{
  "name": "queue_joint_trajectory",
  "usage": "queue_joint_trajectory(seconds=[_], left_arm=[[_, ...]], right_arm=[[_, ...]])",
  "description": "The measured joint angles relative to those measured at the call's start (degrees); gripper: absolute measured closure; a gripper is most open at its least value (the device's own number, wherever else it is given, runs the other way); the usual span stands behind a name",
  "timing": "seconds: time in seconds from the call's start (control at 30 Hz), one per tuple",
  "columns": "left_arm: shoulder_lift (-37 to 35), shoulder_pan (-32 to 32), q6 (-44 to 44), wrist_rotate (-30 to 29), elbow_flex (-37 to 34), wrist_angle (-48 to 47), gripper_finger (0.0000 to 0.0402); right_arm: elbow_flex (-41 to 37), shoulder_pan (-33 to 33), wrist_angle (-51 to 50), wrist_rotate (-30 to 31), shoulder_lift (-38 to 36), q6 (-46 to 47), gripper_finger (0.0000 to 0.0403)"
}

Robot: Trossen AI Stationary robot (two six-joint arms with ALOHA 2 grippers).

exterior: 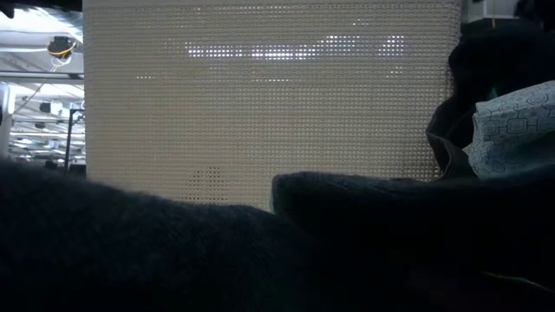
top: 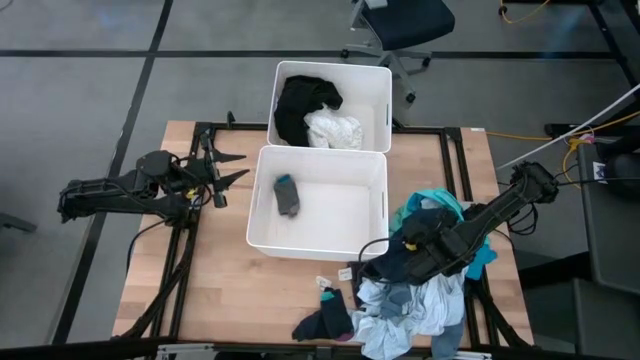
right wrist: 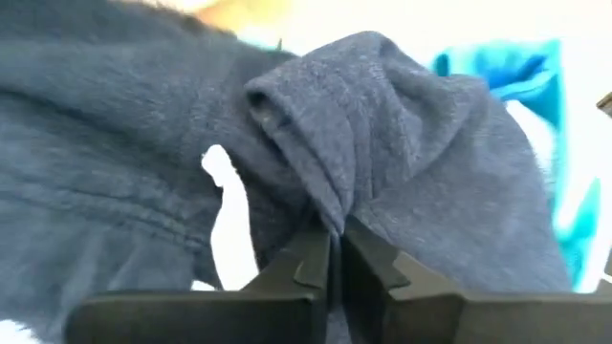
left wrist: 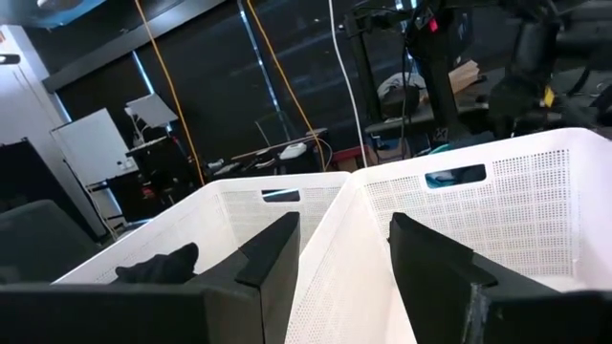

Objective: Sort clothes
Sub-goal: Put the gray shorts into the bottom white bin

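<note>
Nearest you, at the bench's (top: 250, 290) front right corner, lies the heap of clothes (top: 425, 300): light blue and white pieces in front, dark navy and teal behind, and a dark sock (top: 325, 322) just left of the heap. Your right claw (top: 400, 262) is at the heap's back part, and its wrist view shows the fingers (right wrist: 296, 268) clenched on a fold of navy fleece (right wrist: 382, 124), with teal cloth (right wrist: 516, 67) beyond it. The low view is mostly blocked by dark fabric (exterior: 173, 251); only there can you see a pale blue patterned piece (exterior: 512, 126) against a mesh wall.

Farther back, mid-bench, the near bin (top: 262, 235) holds one grey sock (top: 287, 195). Your left claw (top: 232, 168) hovers just left of this bin, fingers apart and holding nothing.

The far bin (top: 383, 85) holds a black garment (top: 303, 105) and a white one (top: 333, 130). You'll find no readable labels or writing.
</note>
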Motion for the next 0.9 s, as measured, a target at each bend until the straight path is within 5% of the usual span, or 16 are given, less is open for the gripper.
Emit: queue_joint_trajectory(seconds=[0.53, 0.9], left_arm=[[0.00, 0.02, 0.53, 0.00, 0.02, -0.09, 0.0251], [0.00, 0.04, 0.65, 0.00, 0.02, -0.01, 0.0251]], right_arm=[[23.05, 0.00, -1.08, 15.35, -2.26, -0.62, 0.0396], [34.67, -2.08, -1.09, 29.55, -2.26, -10.05, 0.0398]])
